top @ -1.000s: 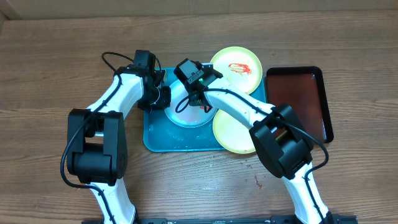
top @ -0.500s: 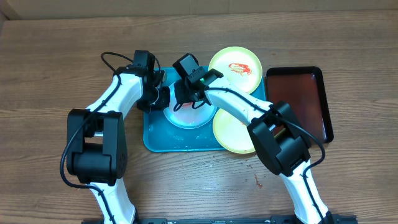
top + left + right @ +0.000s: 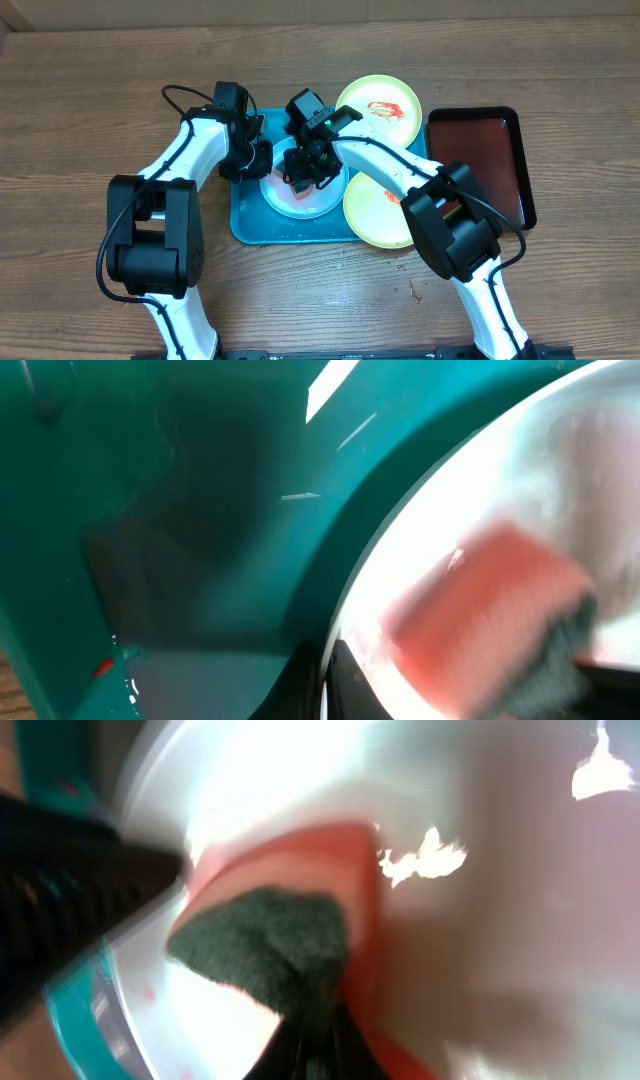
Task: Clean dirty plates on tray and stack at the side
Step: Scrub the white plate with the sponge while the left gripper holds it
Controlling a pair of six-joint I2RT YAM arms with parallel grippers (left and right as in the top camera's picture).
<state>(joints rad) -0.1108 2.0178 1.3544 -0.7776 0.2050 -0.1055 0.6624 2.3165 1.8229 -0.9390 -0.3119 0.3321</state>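
Note:
A pale blue-white plate (image 3: 318, 203) lies on the turquoise tray (image 3: 250, 225). My left gripper (image 3: 260, 166) is shut on this plate's left rim; in the left wrist view its gripper (image 3: 323, 685) pinches the white rim (image 3: 400, 530). My right gripper (image 3: 304, 180) is shut on a red sponge with a dark green scouring pad (image 3: 300, 890) and presses it onto the plate's inside (image 3: 480, 920). The sponge (image 3: 485, 625) also shows blurred in the left wrist view. A yellow-green plate with a red sauce smear (image 3: 378, 110) lies at the tray's far right corner. A second yellow-green plate (image 3: 380, 215) overlaps the tray's right edge.
A dark brown-red tray (image 3: 482, 160) lies to the right on the wooden table. A small red smear (image 3: 415, 291) marks the table near the front. My left gripper's dark finger (image 3: 70, 890) shows at the left of the right wrist view.
My right gripper has moved the sponge from the plate's far edge toward its middle. The plate has shifted slightly toward the front. The left gripper has kept its hold.

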